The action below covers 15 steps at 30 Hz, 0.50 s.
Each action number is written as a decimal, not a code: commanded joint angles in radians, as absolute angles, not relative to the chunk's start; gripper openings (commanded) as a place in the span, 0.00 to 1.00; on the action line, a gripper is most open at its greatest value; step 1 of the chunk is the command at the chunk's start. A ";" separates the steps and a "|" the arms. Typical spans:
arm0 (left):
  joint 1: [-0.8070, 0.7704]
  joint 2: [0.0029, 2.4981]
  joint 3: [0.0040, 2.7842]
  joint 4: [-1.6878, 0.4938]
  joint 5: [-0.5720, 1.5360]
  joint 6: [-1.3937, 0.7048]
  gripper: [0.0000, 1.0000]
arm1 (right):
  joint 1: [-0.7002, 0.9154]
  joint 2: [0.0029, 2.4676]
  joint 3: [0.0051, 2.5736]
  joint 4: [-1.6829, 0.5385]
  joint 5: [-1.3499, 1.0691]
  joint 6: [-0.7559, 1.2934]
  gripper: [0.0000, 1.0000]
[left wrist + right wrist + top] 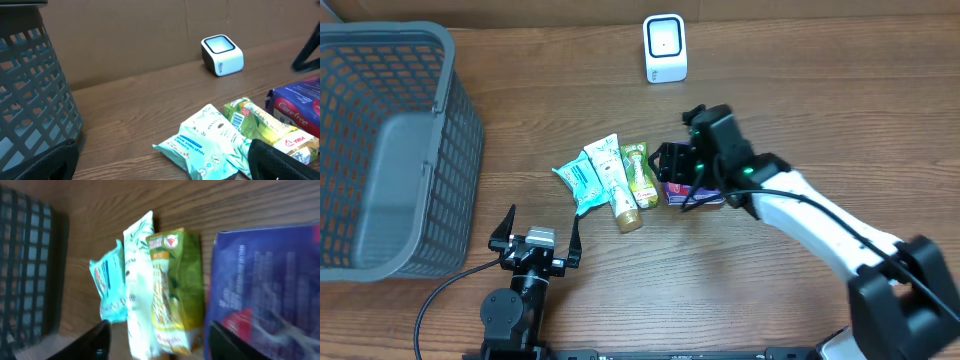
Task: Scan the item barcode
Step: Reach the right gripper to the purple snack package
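Note:
Several packs lie side by side mid-table: a teal wipes pack, a white tube, a green-yellow pack with a barcode on it, and a purple pack. The white scanner stands at the back. My right gripper is half-open and closing, low over the purple pack, just beside the green pack. My left gripper rests open in front of the wipes, holding nothing.
A grey mesh basket fills the left side of the table. A cardboard wall runs behind the scanner. Bare wood lies between the basket and the packs.

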State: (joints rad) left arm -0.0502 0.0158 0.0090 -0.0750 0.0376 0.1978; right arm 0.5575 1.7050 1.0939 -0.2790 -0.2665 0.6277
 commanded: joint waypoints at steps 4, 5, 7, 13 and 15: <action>-0.044 0.011 0.005 -0.076 0.037 0.195 1.00 | 0.608 1.798 1.113 -0.187 -0.221 0.794 0.45; -0.044 0.011 0.005 -0.076 0.037 0.195 1.00 | 0.614 1.800 1.113 -0.183 -0.221 0.794 0.44; -0.044 0.011 0.005 -0.076 0.037 0.194 1.00 | 0.623 1.800 1.113 -0.179 -0.217 0.793 0.44; -0.044 0.011 0.005 -0.076 0.037 0.195 0.99 | 0.633 1.805 1.113 -0.232 -0.196 0.802 0.41; -0.044 0.011 0.005 -0.076 0.037 0.195 1.00 | 0.633 1.805 1.113 -0.266 -0.183 0.816 0.41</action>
